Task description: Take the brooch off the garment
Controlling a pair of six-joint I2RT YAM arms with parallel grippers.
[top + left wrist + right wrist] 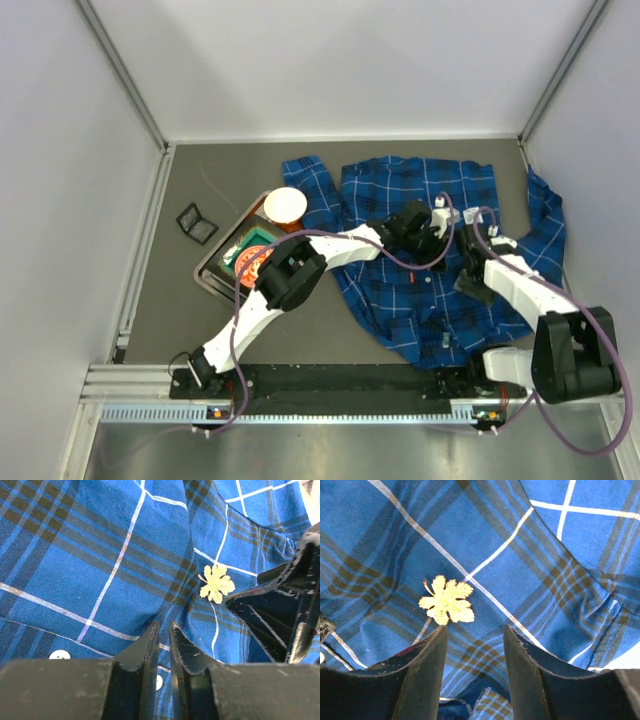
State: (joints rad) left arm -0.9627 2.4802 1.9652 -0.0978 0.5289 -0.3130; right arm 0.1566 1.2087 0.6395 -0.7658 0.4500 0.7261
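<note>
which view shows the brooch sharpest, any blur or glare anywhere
Right wrist: the pale gold leaf-shaped brooch is crisp and evenly lit on the blue plaid shirt. Left wrist: also sharp, but smaller. Top external: the brooch is too small to make out.

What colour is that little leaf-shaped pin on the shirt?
Pale gold. The brooch shows best in the right wrist view, on the blue plaid garment.

Metal tray (pixel 222 240) w/ white bowl (pixel 284 205), red-green pkts (pixel 250 256), small black obj (pixel 197 224) to its left
</note>
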